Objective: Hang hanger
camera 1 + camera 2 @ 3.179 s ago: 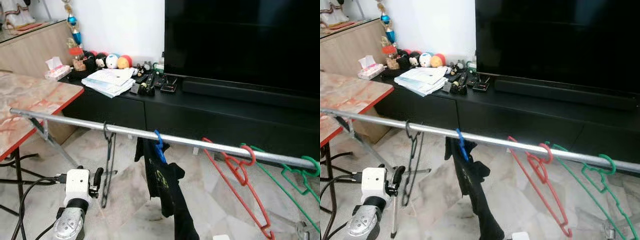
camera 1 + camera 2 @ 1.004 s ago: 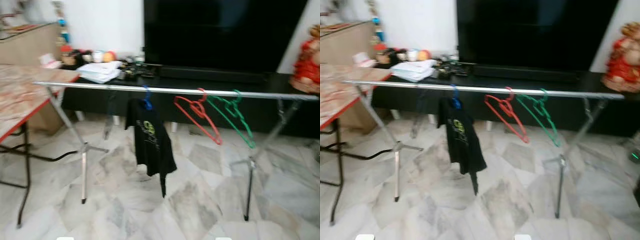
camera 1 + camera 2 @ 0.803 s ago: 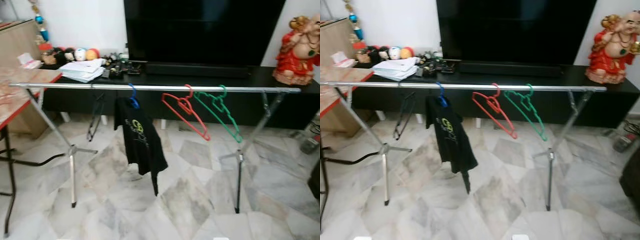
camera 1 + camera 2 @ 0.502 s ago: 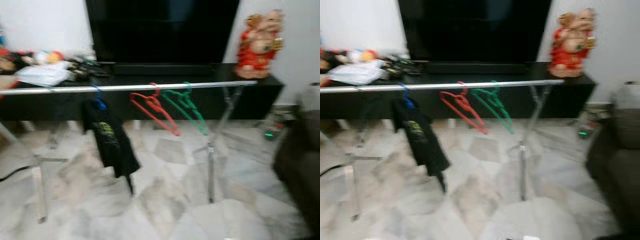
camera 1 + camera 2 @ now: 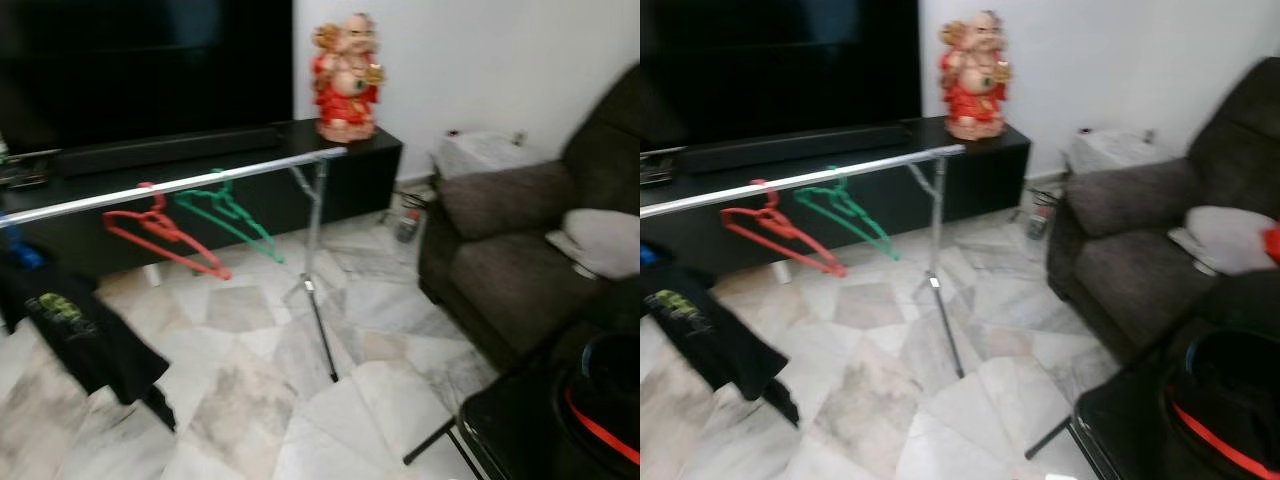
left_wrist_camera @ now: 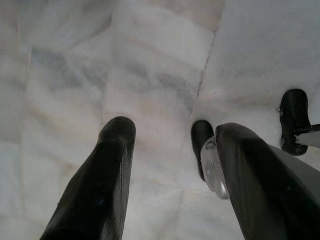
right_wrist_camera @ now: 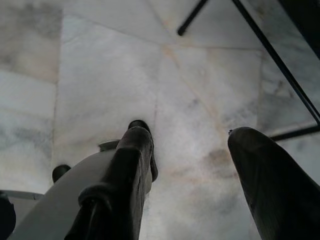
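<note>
A silver clothes rail (image 5: 200,180) runs across the left half of the head views on a folding leg (image 5: 318,300). On the rail hang a red hanger (image 5: 160,230) and a green hanger (image 5: 228,212), both empty. At the far left a black T-shirt (image 5: 75,335) hangs from a blue hanger (image 5: 22,252). My left gripper (image 6: 175,130) is open and empty, pointing down at the marble floor (image 6: 150,65). My right gripper (image 7: 192,135) is also open and empty above the floor.
A black TV stand (image 5: 360,165) with a red statue (image 5: 347,75) stands behind the rail, under a large TV (image 5: 140,70). A dark sofa (image 5: 520,250) with a white cushion (image 5: 600,235) is at the right. A black basket (image 5: 600,410) sits on a black folding chair at bottom right.
The camera has backed away and swung right: the rack slid to the left of the picture, and the sofa and basket came into view. My left arm has dropped out of the head views.
</note>
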You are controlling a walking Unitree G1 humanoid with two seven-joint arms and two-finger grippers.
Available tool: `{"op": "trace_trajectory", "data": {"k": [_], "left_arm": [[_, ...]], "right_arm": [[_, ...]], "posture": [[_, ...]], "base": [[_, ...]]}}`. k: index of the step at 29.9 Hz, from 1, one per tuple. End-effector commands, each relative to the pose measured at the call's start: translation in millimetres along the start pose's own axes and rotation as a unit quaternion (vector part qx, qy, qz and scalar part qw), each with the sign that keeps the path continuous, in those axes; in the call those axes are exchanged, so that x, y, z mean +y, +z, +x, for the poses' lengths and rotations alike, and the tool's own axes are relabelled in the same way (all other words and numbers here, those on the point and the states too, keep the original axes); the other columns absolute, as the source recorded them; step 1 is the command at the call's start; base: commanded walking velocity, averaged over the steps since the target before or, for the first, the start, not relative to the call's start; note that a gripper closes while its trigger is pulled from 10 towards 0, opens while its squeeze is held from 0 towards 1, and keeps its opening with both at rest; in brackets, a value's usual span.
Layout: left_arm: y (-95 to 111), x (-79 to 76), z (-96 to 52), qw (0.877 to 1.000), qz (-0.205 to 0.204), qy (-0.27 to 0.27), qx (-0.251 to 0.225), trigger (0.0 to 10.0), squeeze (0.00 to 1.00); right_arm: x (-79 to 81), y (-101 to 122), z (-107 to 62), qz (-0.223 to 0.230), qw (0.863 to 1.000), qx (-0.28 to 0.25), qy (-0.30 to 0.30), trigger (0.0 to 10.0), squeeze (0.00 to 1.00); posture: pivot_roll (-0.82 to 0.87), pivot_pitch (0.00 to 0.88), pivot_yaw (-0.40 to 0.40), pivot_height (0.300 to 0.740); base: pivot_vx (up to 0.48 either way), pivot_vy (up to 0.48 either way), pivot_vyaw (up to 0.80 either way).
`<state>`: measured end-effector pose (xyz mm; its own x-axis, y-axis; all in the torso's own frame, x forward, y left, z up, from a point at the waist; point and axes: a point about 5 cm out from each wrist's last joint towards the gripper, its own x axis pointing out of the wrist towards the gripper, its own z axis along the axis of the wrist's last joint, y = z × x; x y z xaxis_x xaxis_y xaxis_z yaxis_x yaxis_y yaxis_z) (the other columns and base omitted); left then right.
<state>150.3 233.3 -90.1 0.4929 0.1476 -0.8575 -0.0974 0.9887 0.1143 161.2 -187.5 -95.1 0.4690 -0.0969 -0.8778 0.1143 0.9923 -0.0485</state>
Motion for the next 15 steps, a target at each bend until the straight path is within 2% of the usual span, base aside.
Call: {"op": "trace_trajectory", "data": {"k": [1,8,9,11,12,13,15], "left_arm": [[-2.8,5.8,-0.8,1.0,0.004,0.007,0.008,10.0,0.0],[4.4,6.6,0.1,1.0,0.017,0.004,-0.001,10.0,0.0],[5.9,6.9,0.3,1.0,0.022,0.003,-0.002,10.0,0.0],[6.7,7.3,0.4,1.0,0.026,0.003,-0.003,10.0,0.0],[7.6,8.0,0.4,1.0,0.03,0.003,-0.004,10.0,0.0],[7.9,8.5,0.4,0.999,0.032,0.003,-0.004,10.0,0.0],[8.2,12.0,0.1,0.999,0.047,0.008,-0.002,10.0,0.0]], "right_arm": [[4.5,0.4,0.1,0.015,1.0,-0.002,0.003,10.0,1.0],[8.9,-0.8,0.0,0.021,1.0,-0.001,0.003,10.0,1.0],[9.2,-0.6,0.0,0.021,1.0,-0.003,0.002,10.0,0.91],[9.6,-0.2,-0.1,0.023,1.0,-0.007,0.001,10.0,0.91],[10.4,-0.1,-0.1,0.025,1.0,-0.008,0.004,10.0,0.0],[11.0,0.0,-0.1,0.025,1.0,-0.009,0.007,10.0,0.0],[12.3,0.8,-0.2,0.031,0.999,-0.016,0.013,10.0,0.0]], "posture": [[-0.04,0.0,0.045,0.74],[-0.05,0.0,0.062,0.74],[-0.05,0.0,0.063,0.74],[-0.04,0.0,0.065,0.74],[-0.04,0.0,0.068,0.74],[-0.05,0.0,0.069,0.74],[-0.04,0.0,0.069,0.74]], "base": [[0.0,0.0,-0.8],[0.0,0.0,-0.8],[0.0,0.0,-0.8],[0.0,0.0,-0.8],[0.0,0.0,0.0],[0.0,0.0,0.0],[0.0,-0.48,0.0]]}}
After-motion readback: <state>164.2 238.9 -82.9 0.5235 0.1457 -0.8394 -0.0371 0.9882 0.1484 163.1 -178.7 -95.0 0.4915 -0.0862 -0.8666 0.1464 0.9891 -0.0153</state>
